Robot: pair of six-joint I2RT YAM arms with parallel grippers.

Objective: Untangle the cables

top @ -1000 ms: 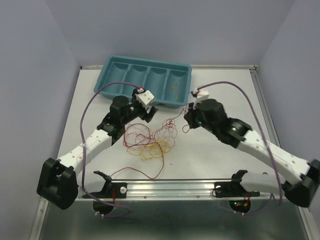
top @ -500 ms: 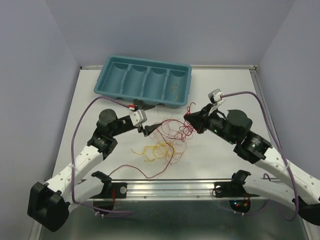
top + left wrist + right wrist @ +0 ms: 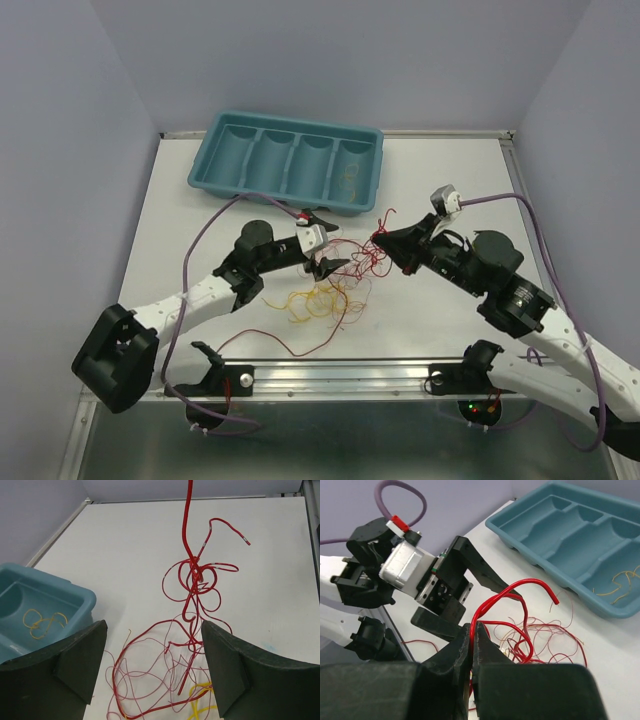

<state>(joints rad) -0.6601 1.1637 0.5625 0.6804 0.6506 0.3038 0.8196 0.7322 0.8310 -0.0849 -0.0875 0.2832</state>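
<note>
From above, the cables (image 3: 335, 278) are lying tangled on the table (image 3: 450, 180) between the left tool (image 3: 328, 243) and the right tool (image 3: 380, 237), with a tray (image 3: 215, 150) sitting behind them. The left wrist view is showing its tool gaping wide, released, above the tangle. The right wrist view is showing its tool clenching one red cable (image 3: 520, 586).

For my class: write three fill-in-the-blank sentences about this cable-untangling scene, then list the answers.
The cable clamped in the right gripper is ____.
The left gripper has its jaws standing ____.
The tray has ____ compartments.
Answers: red; open; four.
</note>
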